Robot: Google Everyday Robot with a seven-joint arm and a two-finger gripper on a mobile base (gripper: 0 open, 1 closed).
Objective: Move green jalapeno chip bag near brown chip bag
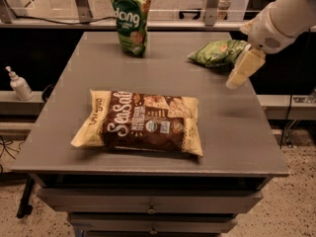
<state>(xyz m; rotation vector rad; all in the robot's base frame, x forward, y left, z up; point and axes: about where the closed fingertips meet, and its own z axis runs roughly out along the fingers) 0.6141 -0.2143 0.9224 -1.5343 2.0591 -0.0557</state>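
Note:
The green jalapeno chip bag [218, 52] lies at the far right of the grey table [237, 132], a small crinkly light-green bag. The brown chip bag [140, 122] lies flat near the table's front middle, dark brown with cream ends and white "Sea Salt" script. My gripper [244, 69] comes in from the upper right on a white arm and hangs just right of and slightly in front of the green bag, a little above the table. Both cream fingers show.
A tall dark-green "dang" pouch [130, 18] stands upright at the table's back middle. A white pump bottle [19, 84] sits on a ledge to the left. Drawers [148, 209] run under the table's front edge.

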